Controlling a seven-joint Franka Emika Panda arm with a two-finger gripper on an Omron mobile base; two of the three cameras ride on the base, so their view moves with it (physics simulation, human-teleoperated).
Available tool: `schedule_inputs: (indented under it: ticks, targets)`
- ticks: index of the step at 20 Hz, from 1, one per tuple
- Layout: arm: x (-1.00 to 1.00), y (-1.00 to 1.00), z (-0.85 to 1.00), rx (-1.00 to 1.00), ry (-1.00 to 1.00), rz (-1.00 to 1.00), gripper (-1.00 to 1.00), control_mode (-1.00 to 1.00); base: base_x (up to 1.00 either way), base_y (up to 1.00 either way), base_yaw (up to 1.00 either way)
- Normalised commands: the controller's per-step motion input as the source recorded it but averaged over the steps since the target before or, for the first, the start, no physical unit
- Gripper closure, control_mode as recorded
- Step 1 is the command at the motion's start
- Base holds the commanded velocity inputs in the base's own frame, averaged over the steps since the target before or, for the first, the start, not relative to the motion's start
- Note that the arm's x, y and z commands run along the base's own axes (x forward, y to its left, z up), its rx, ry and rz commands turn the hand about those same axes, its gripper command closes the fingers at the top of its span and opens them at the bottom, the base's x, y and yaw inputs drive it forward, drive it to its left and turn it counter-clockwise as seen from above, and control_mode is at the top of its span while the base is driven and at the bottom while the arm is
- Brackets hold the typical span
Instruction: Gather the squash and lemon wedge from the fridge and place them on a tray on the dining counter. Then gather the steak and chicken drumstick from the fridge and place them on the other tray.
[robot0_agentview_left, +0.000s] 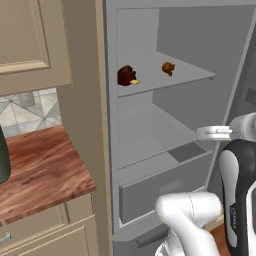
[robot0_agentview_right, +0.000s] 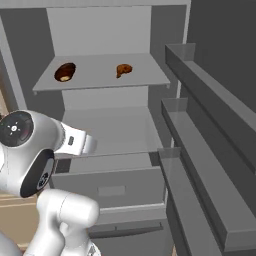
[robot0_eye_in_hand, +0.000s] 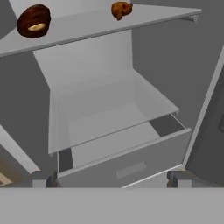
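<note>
The fridge (robot0_agentview_left: 200, 40) stands open in front of me. On its upper shelf lie the steak (robot0_agentview_left: 127, 75) (robot0_agentview_right: 65, 71) (robot0_eye_in_hand: 33, 20), dark brown with a pale bone end, at the left, and the chicken drumstick (robot0_agentview_left: 168, 68) (robot0_agentview_right: 123, 69) (robot0_eye_in_hand: 121, 9), orange-brown, further right. My gripper (robot0_eye_in_hand: 110, 179) is open with nothing between its fingers. It hovers at the height of the lower glass shelf, below the steak and drumstick and well short of both. Seen from the base, the gripper (robot0_agentview_left: 202, 133) (robot0_agentview_right: 92, 145) points into the fridge. The squash, lemon wedge, trays and dining counter are out of view.
A glass shelf (robot0_eye_in_hand: 109, 118) and a grey drawer (robot0_eye_in_hand: 131, 162) sit below the upper shelf. The fridge door's shelves (robot0_agentview_right: 210, 150) run along the right. To the left are a wood-grain counter (robot0_agentview_left: 45, 170), beige cabinets (robot0_agentview_left: 30, 45) and a dark green object (robot0_agentview_left: 3, 155).
</note>
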Motion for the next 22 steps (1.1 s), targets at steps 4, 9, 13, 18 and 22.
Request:
schedule_inputs:
  ticks: [4,9,13,18,22]
  targets:
    - [0.00,0.00,0.00,0.00,0.00,0.00,-1.00,1.00,0.52,0.06,-0.02]
    - [0.07,-0.01,0.56,-0.04,0.00,-0.01,-1.00,-1.00,0.05,0.00,0.00]
    - [0.37,0.00,0.99,-0.07,0.01,-0.04,-1.00,-1.00,0.00,0.00,0.00]
    - [0.43,-0.15,0.79,-0.06,0.07,-0.03,-1.00,-1.00,0.00,0.00,0.00]
    - [0.57,-0.11,0.35,-0.03,0.08,0.00,-1.00,-1.00,0.00,0.00,0.00]
